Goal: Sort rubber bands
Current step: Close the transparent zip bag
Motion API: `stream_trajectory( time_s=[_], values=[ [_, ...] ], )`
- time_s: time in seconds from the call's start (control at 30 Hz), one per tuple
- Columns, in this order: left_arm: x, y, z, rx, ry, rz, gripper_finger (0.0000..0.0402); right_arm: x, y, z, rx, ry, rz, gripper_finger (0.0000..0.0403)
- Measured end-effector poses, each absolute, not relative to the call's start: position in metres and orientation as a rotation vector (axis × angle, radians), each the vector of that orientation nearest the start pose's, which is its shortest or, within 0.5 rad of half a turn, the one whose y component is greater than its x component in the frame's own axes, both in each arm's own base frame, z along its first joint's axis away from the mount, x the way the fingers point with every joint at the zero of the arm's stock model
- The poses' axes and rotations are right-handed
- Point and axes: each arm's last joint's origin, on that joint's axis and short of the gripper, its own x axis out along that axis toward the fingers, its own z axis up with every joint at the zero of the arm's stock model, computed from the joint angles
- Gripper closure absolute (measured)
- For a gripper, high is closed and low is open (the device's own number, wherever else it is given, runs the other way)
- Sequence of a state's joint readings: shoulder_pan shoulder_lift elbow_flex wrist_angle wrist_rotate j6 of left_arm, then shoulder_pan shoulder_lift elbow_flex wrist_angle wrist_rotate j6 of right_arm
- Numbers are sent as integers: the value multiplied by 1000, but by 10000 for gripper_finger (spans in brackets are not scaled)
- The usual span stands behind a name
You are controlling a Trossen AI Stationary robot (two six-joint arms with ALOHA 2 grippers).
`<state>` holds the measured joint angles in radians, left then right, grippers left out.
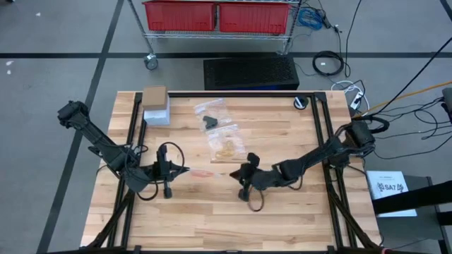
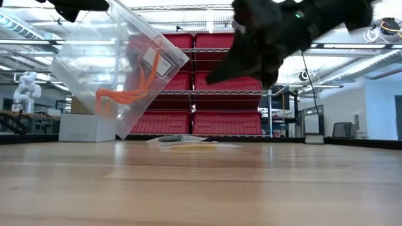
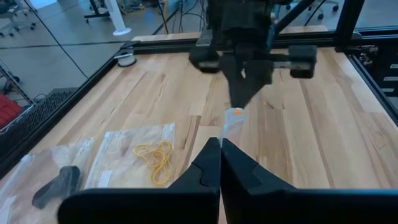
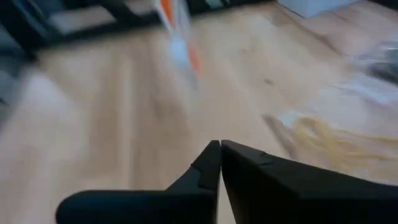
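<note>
The left gripper (image 1: 185, 170) is clenched on the edge of a clear bag (image 2: 119, 75), holding it up off the table (image 1: 282, 212) at a tilt, with orange bands (image 2: 125, 94) lying in its low corner. The right gripper (image 1: 244, 171) is pinched fully together just beside that bag, and in its wrist view nothing shows between the fingers (image 4: 205, 168), so it looks empty, though the blur there leaves a tiny band possible. The main risk is that this arm closes on air and carries nothing to the bag; the bands are so thin that a slight miss in height would do it. A second risk is the held bag: it hangs from one pinched edge, and a knock from the right arm, which is close, could swing it, spill the orange bands or pull the film out of the grip. Two more bags lie flat toward the far middle of the table, one with yellow bands (image 1: 229, 148), one with a dark item (image 1: 212, 121). They are loose, light film, so a gripper dragging across them could slide them or mix colours already sorted.
</note>
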<state>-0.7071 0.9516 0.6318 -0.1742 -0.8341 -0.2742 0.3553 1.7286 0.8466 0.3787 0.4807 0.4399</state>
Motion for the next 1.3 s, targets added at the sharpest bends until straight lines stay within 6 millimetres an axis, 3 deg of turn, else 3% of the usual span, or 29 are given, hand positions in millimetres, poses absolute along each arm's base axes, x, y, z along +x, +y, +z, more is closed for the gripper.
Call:
stream_trajectory(
  time_s=[0.1, 0.2, 0.4, 0.6, 0.73, 0.87, 1.07, 1.3],
  values=[
    [162, -110, 257, 74, 333, 171, 401, 328, 100, 154, 370, 271, -200, 385],
    [162, -110, 257, 79, 336, 171, 401, 332, 94, 147, 417, 265, -139, 373],
    [161, -110, 257, 103, 338, 170, 401, 341, 111, 157, 301, 224, -103, 318],
    [161, -110, 257, 102, 334, 170, 401, 347, 116, 167, 218, 201, -201, 247],
    [162, -111, 258, 95, 324, 169, 401, 349, 115, 167, 205, 218, -204, 229],
    [162, -111, 259, 97, 319, 168, 401, 352, 117, 173, 178, 203, -194, 261],
    [165, -113, 267, 87, 252, 153, 401, 362, 122, 187, 156, 190, -136, 386],
    [166, -114, 270, 61, 226, 151, 401, 382, 131, 223, 78, 231, -96, 395]
  ],
)
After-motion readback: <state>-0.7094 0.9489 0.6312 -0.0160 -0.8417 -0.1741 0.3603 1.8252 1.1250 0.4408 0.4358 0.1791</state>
